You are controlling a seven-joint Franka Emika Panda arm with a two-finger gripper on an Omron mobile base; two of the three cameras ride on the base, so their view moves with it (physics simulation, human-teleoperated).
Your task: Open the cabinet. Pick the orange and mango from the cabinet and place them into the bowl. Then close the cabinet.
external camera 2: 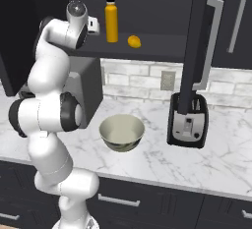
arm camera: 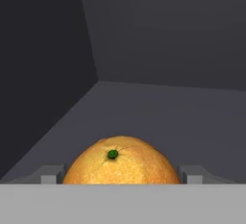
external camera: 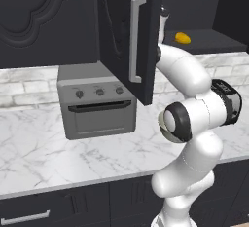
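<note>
The black cabinet stands open, its left door (external camera: 127, 36) swung out toward me and its right door (external camera 2: 199, 46) edge-on. My arm reaches onto the shelf (external camera 2: 147, 46) at the left end. In the hand view the orange (arm camera: 122, 163), with its green stem spot, lies between the fingertips (arm camera: 52, 174) of my gripper (arm camera: 122, 175). The jaws straddle it with a slim gap on each side, so the gripper is open. The yellow mango (external camera 2: 134, 41) (external camera: 182, 38) rests further right on the shelf. The cream bowl (external camera 2: 122, 132) stands on the counter below.
An orange bottle (external camera 2: 111, 20) stands on the shelf between my hand and the mango. A grey toaster oven (external camera: 97, 102) sits on the marble counter under the left door. A black toaster (external camera 2: 187, 122) is right of the bowl. Dark drawers (external camera: 29, 216) run below.
</note>
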